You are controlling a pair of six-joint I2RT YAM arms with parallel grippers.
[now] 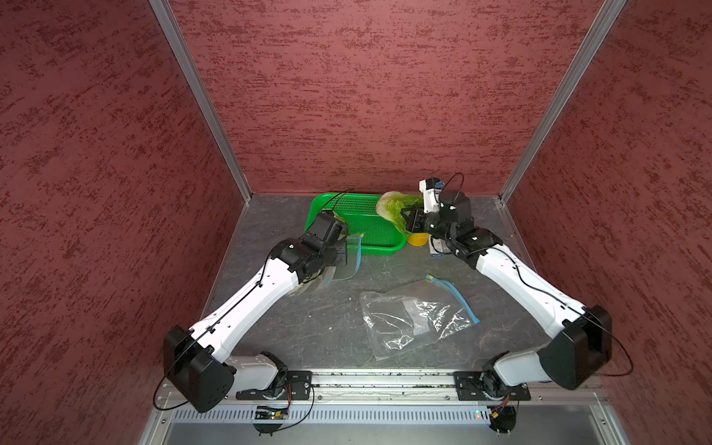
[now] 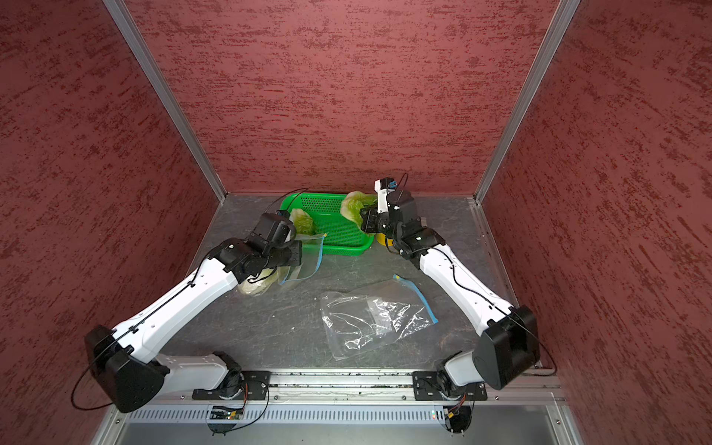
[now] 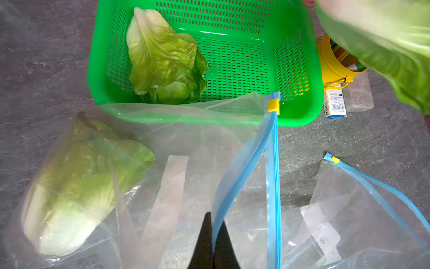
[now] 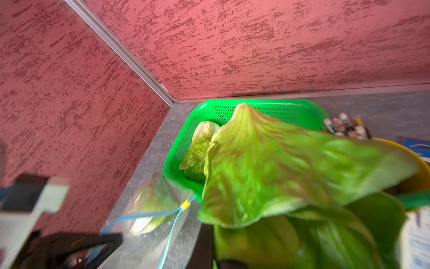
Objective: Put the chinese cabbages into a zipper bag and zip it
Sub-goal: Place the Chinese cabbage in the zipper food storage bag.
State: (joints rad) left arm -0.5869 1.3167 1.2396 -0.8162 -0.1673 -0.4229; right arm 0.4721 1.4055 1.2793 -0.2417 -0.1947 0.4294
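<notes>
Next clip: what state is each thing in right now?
held zipper bag: unzipped, mouth held open
spare zipper bag: unzipped, lying on table
bagged cabbage: inside held zipper bag
basket cabbage: lying in green basket
lifted cabbage: airborne, gripped
left hand: shut on held zipper bag
right hand: shut on lifted cabbage

Three dull-red wall panels with darker mottled streaks, on the left, the far side and the right, meet at slim aluminium corner strips around an evenly lit dark grey, pale-veined stone-look tabletop, whose near edge carries a silver metal rail and a slotted grey vent strip.
</notes>
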